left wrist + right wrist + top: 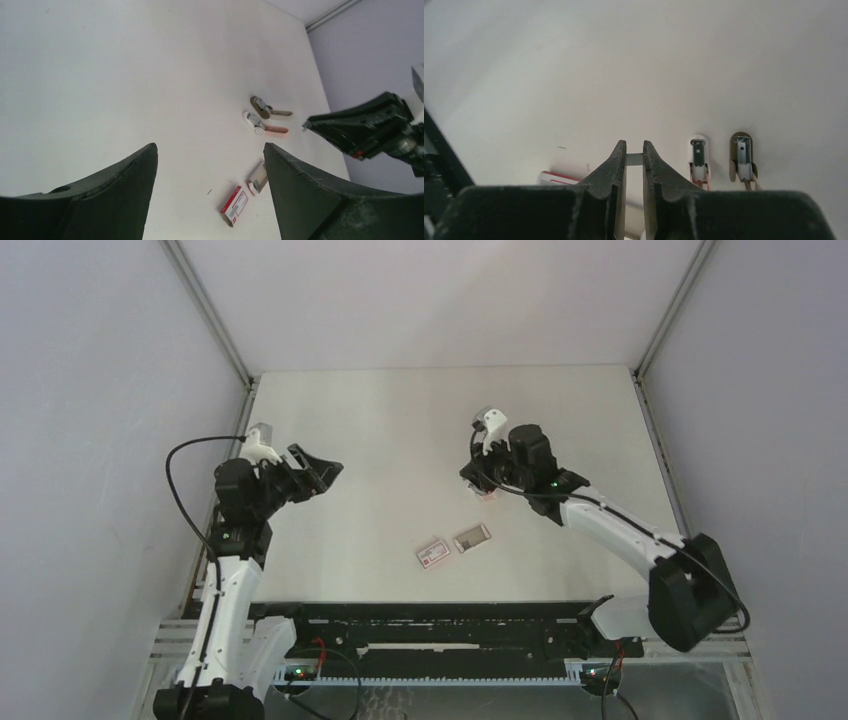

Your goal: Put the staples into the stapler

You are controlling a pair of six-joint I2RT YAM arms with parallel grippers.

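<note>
Right gripper [634,146] with staples [634,159] over white table [574,75], grey walls [80,390]

The top camera looks down from high above the near edge on the whole table [400,430]. The left wrist camera views it from far, the right wrist camera from low and near; both show the stapler [255,122].

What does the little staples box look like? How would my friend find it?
Find the white table and look at the middle of its near edge, close to the arms' bases. Two small flat things lie side by side there. The staple box is the left one, white with a red label; the tray beside it is plain grey.
</note>
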